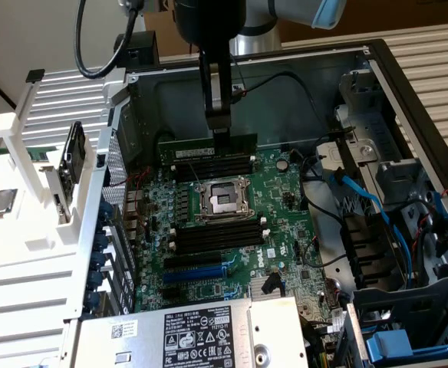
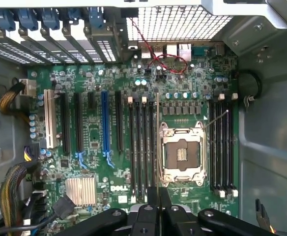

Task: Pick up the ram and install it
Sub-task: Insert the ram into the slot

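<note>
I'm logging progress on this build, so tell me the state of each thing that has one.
gripper: shut on the ram.
ram: held on edge at the memory slots; seated or not, cannot tell.
memory slots: all others empty.
processor socket: no chip in it.
computer case: side open.

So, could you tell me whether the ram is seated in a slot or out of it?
Out: the pincer holds the ram on its edge above the motherboard, and the memory slots look empty.
</note>
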